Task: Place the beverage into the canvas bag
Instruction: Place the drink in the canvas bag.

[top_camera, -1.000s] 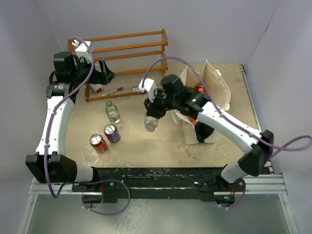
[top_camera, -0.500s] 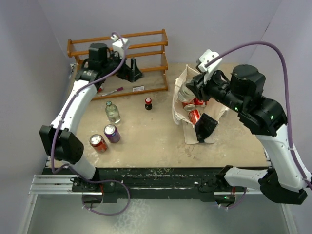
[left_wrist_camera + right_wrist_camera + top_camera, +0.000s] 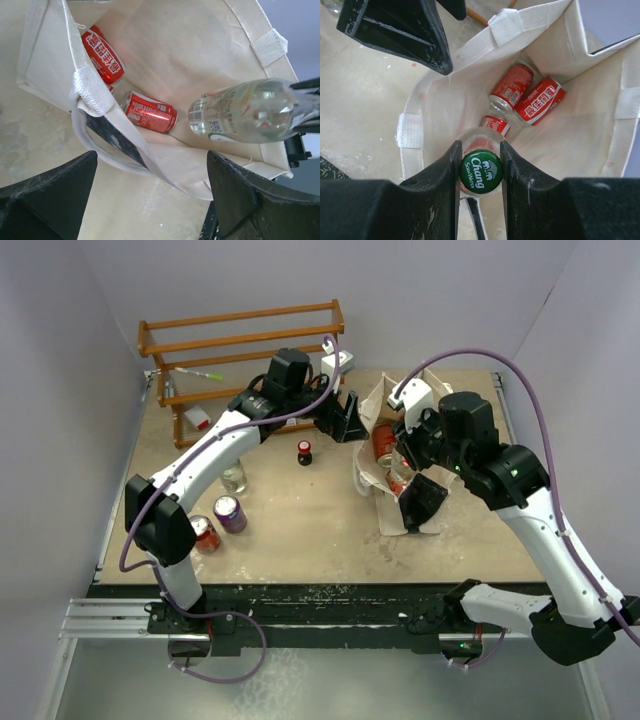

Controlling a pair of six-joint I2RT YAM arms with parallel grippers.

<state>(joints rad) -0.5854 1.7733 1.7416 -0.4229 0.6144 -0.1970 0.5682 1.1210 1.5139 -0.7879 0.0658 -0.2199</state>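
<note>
A clear glass bottle with a green cap is being held at the open mouth of the cream canvas bag, clamped at its neck by the right fingers. The left fingers are being held wide apart just beside the bag's rim. Red drink cans are being seen on the bag's bottom.
</note>
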